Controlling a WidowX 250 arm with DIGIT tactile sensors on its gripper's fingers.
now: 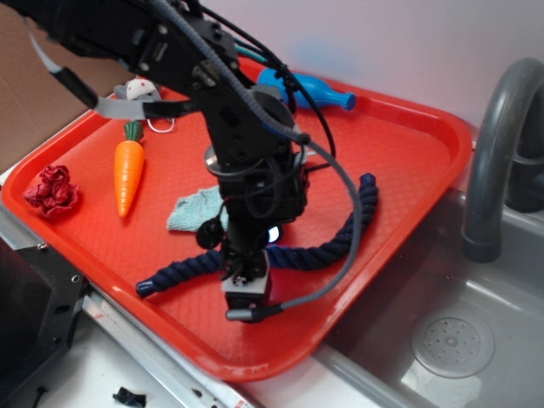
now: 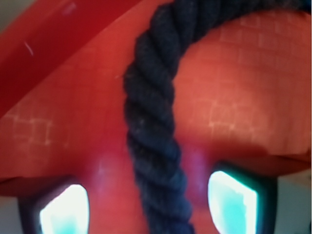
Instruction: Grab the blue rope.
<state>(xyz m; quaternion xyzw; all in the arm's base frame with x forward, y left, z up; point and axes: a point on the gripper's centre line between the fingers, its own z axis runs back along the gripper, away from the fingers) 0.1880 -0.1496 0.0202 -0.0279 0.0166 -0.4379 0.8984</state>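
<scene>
The blue rope [image 1: 319, 253] is dark navy and twisted, lying in a curve across the front right of the red tray [image 1: 399, 144]. My gripper [image 1: 242, 265] points down over the rope's middle. In the wrist view the rope [image 2: 153, 146] runs between my two lit fingertips [image 2: 63, 212], with red tray showing on both sides of it. The gripper [image 2: 148, 207] is open and straddles the rope; the jaws are not touching it.
An orange carrot [image 1: 129, 174], a red crumpled thing [image 1: 53, 189], a light teal cloth [image 1: 194, 211], a bright blue bottle [image 1: 310, 89] and a white toy [image 1: 140, 89] lie on the tray. A metal sink [image 1: 459, 340] and a grey faucet [image 1: 497, 153] are at the right.
</scene>
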